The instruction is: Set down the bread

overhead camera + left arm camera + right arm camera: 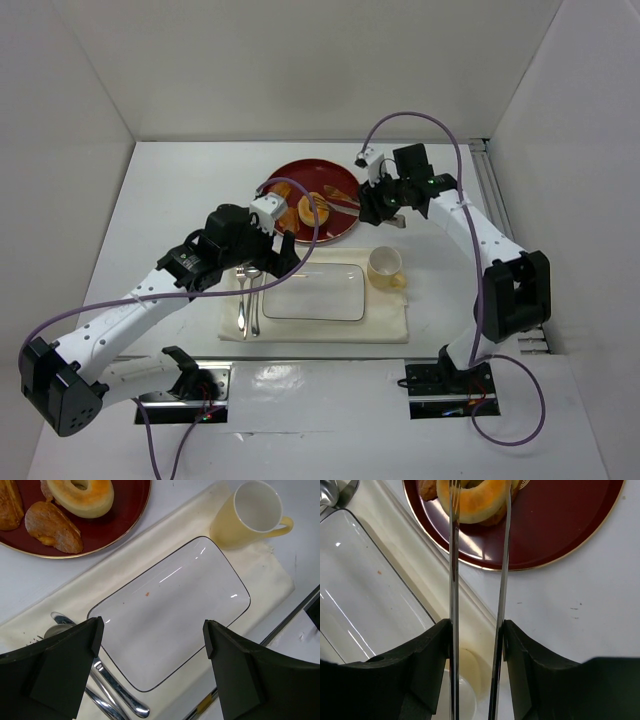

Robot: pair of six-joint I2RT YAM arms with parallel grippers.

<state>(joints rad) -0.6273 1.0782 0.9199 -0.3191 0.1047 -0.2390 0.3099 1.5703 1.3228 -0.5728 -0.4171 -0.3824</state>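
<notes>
The bread point(312, 208) is a golden-orange ring roll lying on a dark red round plate point(325, 175). My right gripper point(376, 204) is shut on a pair of metal tongs point(452, 580). In the right wrist view the two tong arms reach to the roll point(480, 502), one over it and the other at its right edge; I cannot tell whether they grip it. My left gripper point(152, 635) is open and empty, hovering over a white rectangular plate point(170, 605). The roll also shows at the top of the left wrist view point(82, 497).
Two other bread pieces point(52, 527) lie beside the roll on the red plate point(120, 525). A cream cup point(385, 266) stands right of the white plate point(315, 292) on a cream cloth point(385, 325). Cutlery point(248, 298) lies to its left.
</notes>
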